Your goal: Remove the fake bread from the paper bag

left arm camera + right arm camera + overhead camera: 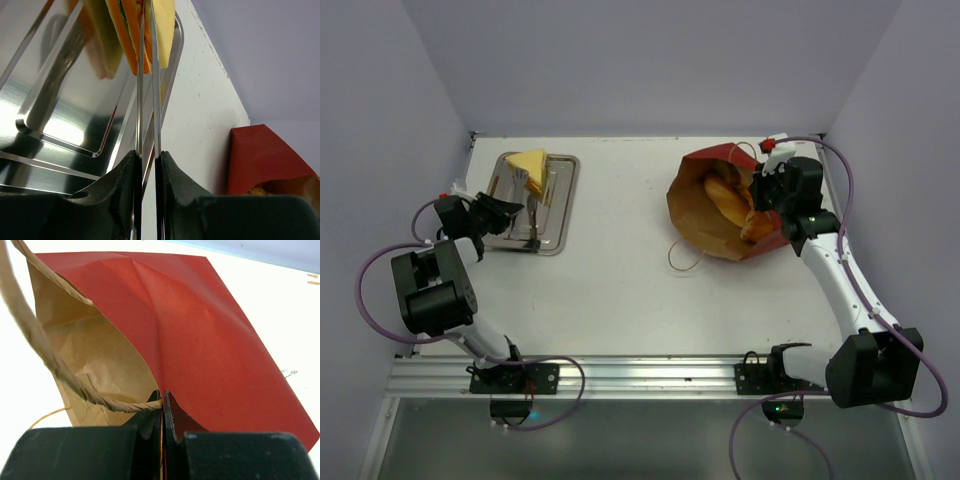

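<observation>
The red paper bag (705,225) lies on its side at the right, mouth open, with golden fake bread (726,198) showing inside. My right gripper (767,197) is shut on the bag's rim; the right wrist view shows its jaws (163,396) pinching the red wall (210,350) beside the brown inside (95,355) and a string handle (47,357). My left gripper (516,210) is shut on thin metal tongs (146,90), whose tips reach a yellow and orange bread wedge (162,25) in the steel tray (55,115). That wedge (529,165) sits at the tray's far end.
The steel tray (563,222) stands at the back left. A loose string loop (682,258) of the bag lies on the white table towards the middle. Grey walls close in the table on three sides. The bag's red corner (257,150) shows in the left wrist view.
</observation>
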Controlling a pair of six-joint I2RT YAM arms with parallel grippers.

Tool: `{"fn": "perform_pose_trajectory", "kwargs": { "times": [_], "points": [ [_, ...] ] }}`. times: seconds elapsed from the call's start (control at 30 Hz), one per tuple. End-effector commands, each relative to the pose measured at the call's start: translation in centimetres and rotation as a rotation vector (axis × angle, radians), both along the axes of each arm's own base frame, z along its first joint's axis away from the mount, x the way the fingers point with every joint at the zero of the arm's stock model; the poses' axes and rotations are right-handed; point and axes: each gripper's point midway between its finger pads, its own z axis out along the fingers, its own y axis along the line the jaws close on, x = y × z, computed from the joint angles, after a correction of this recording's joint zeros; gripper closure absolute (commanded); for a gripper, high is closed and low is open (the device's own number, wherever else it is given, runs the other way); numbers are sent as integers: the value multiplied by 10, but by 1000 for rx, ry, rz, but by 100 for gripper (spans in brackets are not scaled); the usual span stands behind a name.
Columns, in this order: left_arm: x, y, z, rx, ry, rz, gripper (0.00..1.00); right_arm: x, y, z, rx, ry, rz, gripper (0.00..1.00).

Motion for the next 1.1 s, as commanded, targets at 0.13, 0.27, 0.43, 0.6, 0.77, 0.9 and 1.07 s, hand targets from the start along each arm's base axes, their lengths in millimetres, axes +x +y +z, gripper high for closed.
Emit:
{"fn": "perform_pose_trajectory", "kwargs": {
  "times": [0.13,0.27,0.43,0.6,0.77,0.9,1.07],
  "points": [
    [14,13,30,70,-142,-14,100,2,0,11,18,-18,-4,100],
    [12,14,25,62,-115,-11,95,2,0,11,21,-19,-5,100],
    [9,14,22,42,-99,-22,77,1,0,12,21,-23,-3,100],
    [3,14,28,33,-102,-28,67,1,0,13,23,-24,-2,100],
    [-7,14,32,34,-101,-22,60,0,1,13,29,-26,1,100],
    [-13,14,36,29,-102,-17,58,-1,2,15,29,-29,4,100],
    [-20,15,42,40,-90,6,57,-2,2,17,31,-35,3,100]
  ]
}}
